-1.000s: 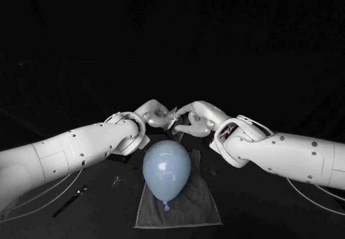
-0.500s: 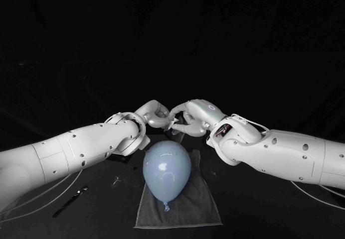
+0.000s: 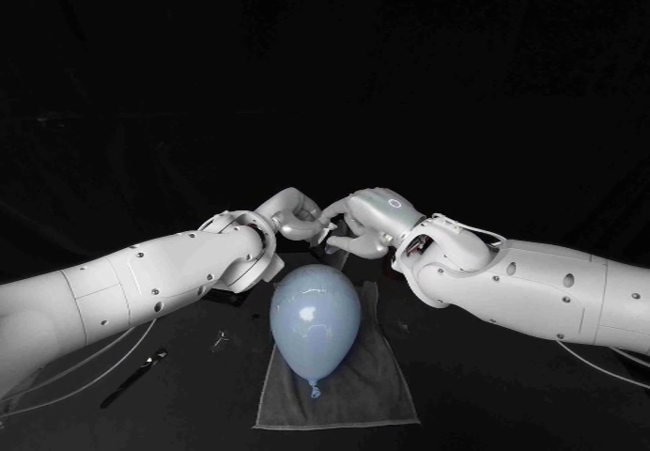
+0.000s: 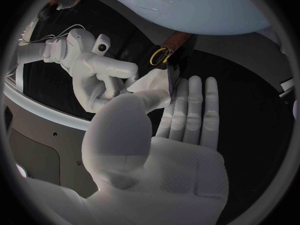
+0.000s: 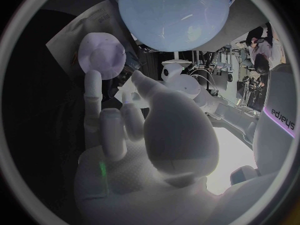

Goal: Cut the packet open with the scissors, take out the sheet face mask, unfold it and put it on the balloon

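Black table (image 3: 521, 399) under a black backdrop. Nearest the robot, a grey towel (image 3: 368, 395) is lying flat, with the pale blue balloon (image 3: 315, 315) resting on it. The balloon's long axis is running near to far, its knot (image 3: 315, 387) pointing back at the robot and its round end pointing at the hands. A dark slim tool (image 3: 133, 376) is lying on the table beside the left arm, well apart from the towel.

Beyond the balloon's far end both hands are meeting over the table. The left hand (image 3: 290, 218) is keeping its fingers straight and its thumb pressing the folded white sheet face mask (image 4: 150, 82) against them. The right hand (image 3: 356, 225) is pinching the same sheet from the other side, fingertips curled in. The mask is hanging between the two hands, off the balloon and not yet unfolded.

Versus a second ago: the right hand and forearm have been shifting closer to the left hand, with the wrist turning over. Balloon and towel are staying put.
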`<state>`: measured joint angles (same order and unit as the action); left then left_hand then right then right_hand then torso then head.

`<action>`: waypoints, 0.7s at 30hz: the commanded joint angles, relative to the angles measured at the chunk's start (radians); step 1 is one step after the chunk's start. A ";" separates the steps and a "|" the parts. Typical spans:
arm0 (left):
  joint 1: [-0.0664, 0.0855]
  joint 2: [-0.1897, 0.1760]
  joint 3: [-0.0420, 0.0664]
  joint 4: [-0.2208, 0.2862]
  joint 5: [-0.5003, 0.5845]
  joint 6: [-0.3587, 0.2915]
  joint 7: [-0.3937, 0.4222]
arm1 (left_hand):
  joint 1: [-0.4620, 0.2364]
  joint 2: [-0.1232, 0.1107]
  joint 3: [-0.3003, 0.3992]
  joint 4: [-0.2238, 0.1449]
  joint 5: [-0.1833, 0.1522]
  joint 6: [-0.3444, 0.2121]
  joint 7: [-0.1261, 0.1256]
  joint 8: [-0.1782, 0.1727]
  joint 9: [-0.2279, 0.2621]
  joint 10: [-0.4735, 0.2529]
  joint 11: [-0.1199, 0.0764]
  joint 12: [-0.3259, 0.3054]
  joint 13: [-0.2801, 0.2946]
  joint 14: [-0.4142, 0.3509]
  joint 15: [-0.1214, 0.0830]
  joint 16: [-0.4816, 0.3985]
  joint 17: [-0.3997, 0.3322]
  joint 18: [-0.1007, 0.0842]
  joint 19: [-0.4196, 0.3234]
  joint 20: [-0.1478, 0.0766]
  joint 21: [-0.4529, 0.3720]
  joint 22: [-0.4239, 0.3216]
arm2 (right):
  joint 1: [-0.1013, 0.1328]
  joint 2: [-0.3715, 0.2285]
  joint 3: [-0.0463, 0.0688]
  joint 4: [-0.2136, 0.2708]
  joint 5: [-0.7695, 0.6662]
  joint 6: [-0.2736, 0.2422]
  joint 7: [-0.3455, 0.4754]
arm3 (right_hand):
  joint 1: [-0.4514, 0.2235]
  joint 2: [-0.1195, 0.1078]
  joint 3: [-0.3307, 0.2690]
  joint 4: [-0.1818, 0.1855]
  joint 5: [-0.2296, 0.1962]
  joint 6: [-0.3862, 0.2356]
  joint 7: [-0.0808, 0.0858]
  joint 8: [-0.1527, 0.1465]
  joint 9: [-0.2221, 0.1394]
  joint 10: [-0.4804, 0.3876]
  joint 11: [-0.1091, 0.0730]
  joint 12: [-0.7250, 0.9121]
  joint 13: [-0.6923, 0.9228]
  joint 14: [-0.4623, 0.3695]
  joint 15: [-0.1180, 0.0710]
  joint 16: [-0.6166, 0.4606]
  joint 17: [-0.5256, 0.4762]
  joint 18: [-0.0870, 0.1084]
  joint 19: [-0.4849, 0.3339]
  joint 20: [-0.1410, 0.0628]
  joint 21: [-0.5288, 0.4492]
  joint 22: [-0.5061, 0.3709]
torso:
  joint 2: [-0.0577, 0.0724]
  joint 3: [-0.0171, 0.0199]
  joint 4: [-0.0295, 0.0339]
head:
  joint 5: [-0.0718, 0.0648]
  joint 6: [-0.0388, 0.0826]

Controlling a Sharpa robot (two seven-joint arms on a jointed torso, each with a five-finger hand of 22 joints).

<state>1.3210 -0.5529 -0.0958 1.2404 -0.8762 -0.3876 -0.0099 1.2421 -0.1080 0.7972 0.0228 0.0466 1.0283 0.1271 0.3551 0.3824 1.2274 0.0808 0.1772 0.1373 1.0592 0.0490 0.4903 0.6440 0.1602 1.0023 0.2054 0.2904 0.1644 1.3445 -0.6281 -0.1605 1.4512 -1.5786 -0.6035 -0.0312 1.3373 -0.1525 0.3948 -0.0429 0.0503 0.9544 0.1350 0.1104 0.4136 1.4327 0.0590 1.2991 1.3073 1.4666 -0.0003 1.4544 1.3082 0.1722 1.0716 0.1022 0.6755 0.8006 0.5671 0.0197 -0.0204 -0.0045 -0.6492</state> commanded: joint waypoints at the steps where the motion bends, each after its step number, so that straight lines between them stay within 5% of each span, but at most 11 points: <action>1: 0.001 0.000 0.001 0.001 0.004 0.011 0.014 | 0.007 0.008 0.015 -0.019 0.003 0.007 0.002 0.003 0.054 0.007 0.000 0.002 0.001 0.001 -0.005 0.005 0.000 0.015 -0.005 0.000 0.003 0.001 | 0.001 -0.002 0.000 -0.002 -0.052 0.037 -0.013 | 0.010 0.002 0.000 -0.008 -0.002 0.014 0.000 0.009 -0.001 0.003 -0.007 0.005 0.026 0.000 -0.009 0.005 0.057 0.010 -0.001 -0.005 -0.005 0.002 | 0.000 0.0004 -0.0006 | 0.001 -0.001; 8: 0.001 -0.001 0.001 0.002 0.004 0.011 0.014 | 0.007 0.008 0.015 -0.019 0.003 0.007 0.002 0.003 0.054 0.007 0.000 0.002 0.001 0.001 -0.005 0.005 0.000 0.015 -0.005 0.000 0.003 0.001 | 0.001 -0.003 0.000 -0.005 -0.054 0.016 -0.007 | 0.015 0.020 0.005 -0.006 -0.002 0.059 -0.002 0.023 -0.001 0.012 -0.008 0.019 0.037 0.009 -0.010 0.014 0.072 0.010 0.004 -0.007 -0.002 0.007 | 0.000 0.0004 -0.0004 | 0.001 -0.002; 14: 0.001 -0.002 0.001 0.003 0.004 0.013 0.015 | 0.007 0.008 0.015 -0.019 0.003 0.007 0.002 0.003 0.054 0.007 0.000 0.002 0.001 0.001 -0.005 0.005 0.000 0.015 -0.005 0.000 0.003 0.001 | 0.001 0.001 0.000 -0.009 -0.048 -0.012 -0.001 | 0.012 0.069 0.020 0.014 -0.002 0.122 -0.017 0.048 0.002 0.027 -0.020 0.039 0.053 0.022 -0.019 0.026 0.092 0.011 0.014 -0.013 0.003 0.014 | 0.000 0.0006 -0.0001 | 0.000 -0.002; 21: 0.001 -0.003 0.001 0.010 0.004 0.020 0.016 | 0.007 0.008 0.015 -0.019 0.003 0.007 0.002 0.003 0.054 0.007 0.000 0.002 0.001 0.001 -0.005 0.005 0.000 0.015 -0.005 0.000 0.003 0.001 | 0.001 0.010 0.000 -0.025 -0.045 -0.039 0.001 | 0.006 0.097 0.019 0.032 -0.002 0.152 -0.037 0.066 0.007 0.035 -0.036 0.048 0.061 0.031 -0.032 0.033 0.104 0.011 0.021 -0.021 0.004 0.018 | 0.000 -0.0002 0.0002 | 0.000 -0.003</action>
<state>1.3209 -0.5558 -0.0958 1.2461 -0.8760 -0.3838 -0.0091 1.2449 -0.1053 0.7972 0.0228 0.0460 1.0287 0.1308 0.3535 0.3824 1.2257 0.0825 0.1772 0.1369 1.0596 0.0494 0.4903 0.6440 0.1601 1.0023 0.2054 0.2903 0.1642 1.3445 -0.6194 -0.1612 1.4299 -1.6120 -0.6075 -0.0315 1.3411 -0.0640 0.4138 -0.0169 0.0502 1.1000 0.0977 0.1709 0.4194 1.4629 0.0284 1.3440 1.3106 1.4651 -0.0238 1.4833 1.3073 0.1696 1.0900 0.0838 0.6755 0.8173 0.5670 0.0200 -0.0204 -0.0040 -0.6516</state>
